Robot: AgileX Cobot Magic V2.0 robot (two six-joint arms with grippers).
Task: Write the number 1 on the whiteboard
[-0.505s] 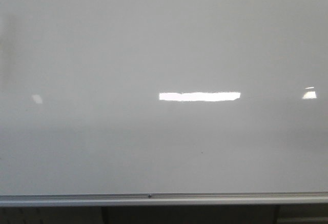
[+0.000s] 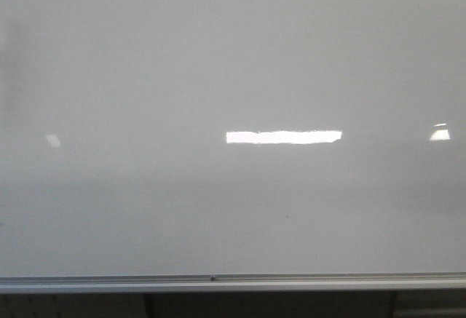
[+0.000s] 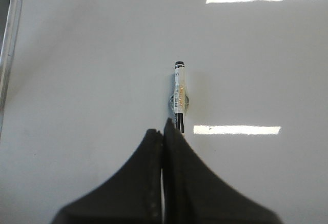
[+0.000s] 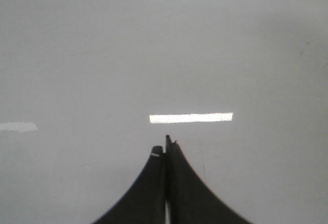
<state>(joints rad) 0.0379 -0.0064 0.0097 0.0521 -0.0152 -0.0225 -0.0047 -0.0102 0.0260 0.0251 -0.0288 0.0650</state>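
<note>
Between the earlier front picture and this one nothing on the board (image 2: 233,63) has changed: the same grey-white sheet, the same bright reflections, the same silver frame (image 2: 233,283) along the bottom, and no arm in front view. That suggests writing has not begun; no stroke shows on the board in the front view, so the 1 is yet to be made.

The left gripper (image 3: 163,134) has its fingers pressed together, and a marker (image 3: 179,93) hangs upright on the board ahead of the tips, white-barrelled with a dark end at top and bottom. It is not held between the fingertips. A soft shadow or reflection sits beside the barrel, which hints that the board is close behind it. The frame edge (image 3: 9,55) runs along one side of this view.

The right gripper (image 4: 166,147) is also closed, tips together, holding nothing that I can see, with only bare board (image 4: 164,55) and reflections ahead of it.

The task looks to be at its very start: the left arm must take the marker, bring its tip onto the board and draw a short upright stroke.
</note>
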